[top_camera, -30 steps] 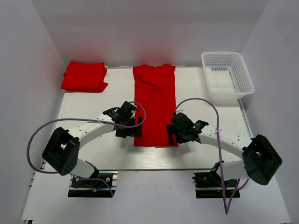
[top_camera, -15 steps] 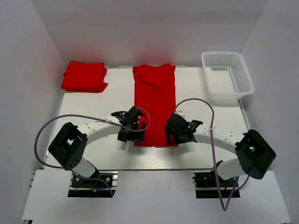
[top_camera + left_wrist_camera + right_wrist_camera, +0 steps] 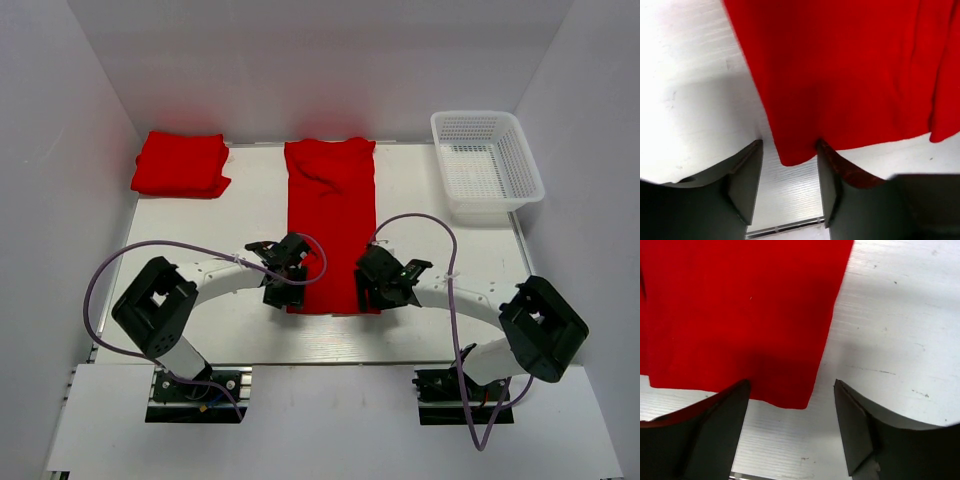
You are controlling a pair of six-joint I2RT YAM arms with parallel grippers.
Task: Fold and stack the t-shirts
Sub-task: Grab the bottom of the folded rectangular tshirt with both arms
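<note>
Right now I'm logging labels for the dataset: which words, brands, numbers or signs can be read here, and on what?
None readable: no text shows on the spread red t-shirt, the folded red t-shirts, the white mesh basket, the left arm or the right arm.

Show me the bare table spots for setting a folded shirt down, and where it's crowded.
Bare table lies between the folded stack and the flat shirt, and between that shirt and the basket. Crowded: the shirt's near hem, where the left gripper and right gripper stand open at its corners.
</note>
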